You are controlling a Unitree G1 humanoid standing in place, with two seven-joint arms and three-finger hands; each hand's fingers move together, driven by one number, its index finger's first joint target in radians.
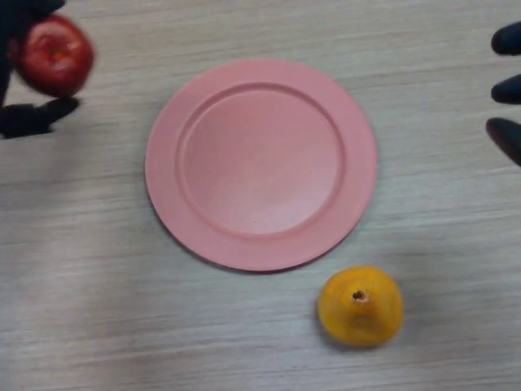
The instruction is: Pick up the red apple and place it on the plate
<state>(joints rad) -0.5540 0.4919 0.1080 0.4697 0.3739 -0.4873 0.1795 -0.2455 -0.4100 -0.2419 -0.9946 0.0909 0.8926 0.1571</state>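
At the frame's upper left the left hand (24, 114) grasps the red apple (54, 54), left of the bare pink plate (260, 163), an orange (360, 306) lower right, the right hand (509, 90) relaxed at the right edge.

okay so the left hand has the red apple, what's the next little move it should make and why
Probably carry the red apple toward the robot's right until it is over the pink plate, then lower it. The left hand grips the apple at the view's upper left edge, well off the plate, and the plate's centre is bare. The orange fruit and the right hand are not in that path.
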